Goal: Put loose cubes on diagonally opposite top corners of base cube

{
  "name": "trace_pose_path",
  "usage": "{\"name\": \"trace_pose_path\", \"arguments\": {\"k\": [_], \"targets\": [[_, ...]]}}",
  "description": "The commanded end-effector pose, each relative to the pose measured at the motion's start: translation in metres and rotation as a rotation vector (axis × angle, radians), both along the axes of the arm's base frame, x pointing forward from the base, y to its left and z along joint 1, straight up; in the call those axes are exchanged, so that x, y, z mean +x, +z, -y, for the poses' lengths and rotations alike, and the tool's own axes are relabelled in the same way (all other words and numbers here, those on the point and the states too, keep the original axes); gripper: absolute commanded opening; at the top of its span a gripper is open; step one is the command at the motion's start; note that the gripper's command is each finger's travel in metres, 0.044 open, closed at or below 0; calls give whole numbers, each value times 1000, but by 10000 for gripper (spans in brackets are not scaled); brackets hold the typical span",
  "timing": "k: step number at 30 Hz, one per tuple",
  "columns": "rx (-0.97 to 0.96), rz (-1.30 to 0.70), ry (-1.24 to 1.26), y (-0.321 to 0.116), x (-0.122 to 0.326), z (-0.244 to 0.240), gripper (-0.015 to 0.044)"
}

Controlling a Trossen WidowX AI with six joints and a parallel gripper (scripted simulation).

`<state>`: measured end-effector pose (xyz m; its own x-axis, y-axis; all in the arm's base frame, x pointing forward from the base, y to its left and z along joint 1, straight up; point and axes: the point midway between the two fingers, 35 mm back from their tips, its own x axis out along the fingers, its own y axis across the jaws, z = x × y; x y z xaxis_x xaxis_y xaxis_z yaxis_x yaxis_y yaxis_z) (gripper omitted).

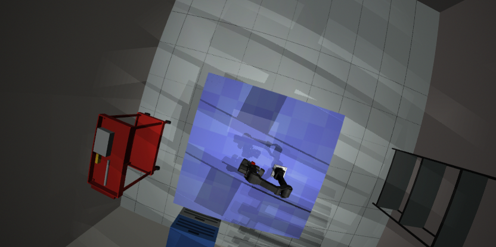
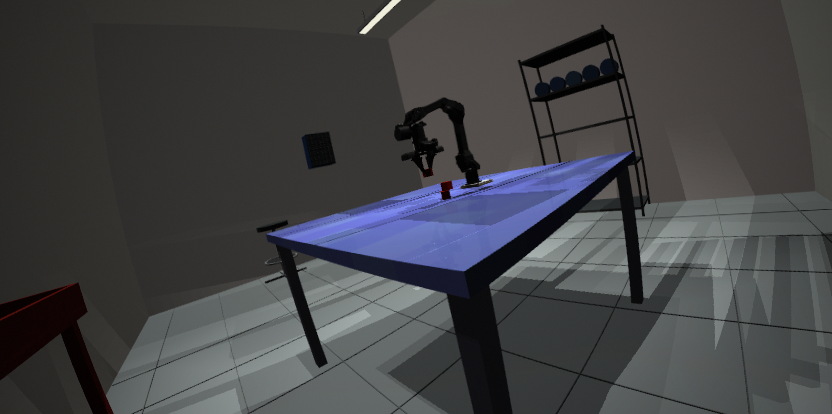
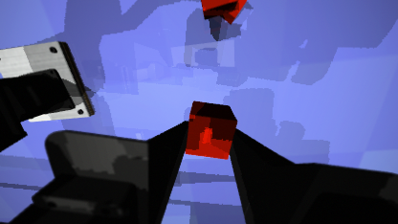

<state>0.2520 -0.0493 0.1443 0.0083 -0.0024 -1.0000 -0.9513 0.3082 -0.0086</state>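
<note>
Top: the black arm's hand mostly hides the red cubes. Exterior: above the blue desk, the hand grips a red cube; nearby, one cube sits on the base cube. Wrist: fingertips pinch the held cube; the stack is cut off above.
</note>
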Motion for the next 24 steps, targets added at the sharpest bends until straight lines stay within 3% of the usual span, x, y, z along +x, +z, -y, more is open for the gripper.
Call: {"name": "trace_pose_path", "arguments": {"k": [1,24], "targets": [[-2,16,5,8,-1,0,105],[15,24,-570,7,35,-44,105]]}}
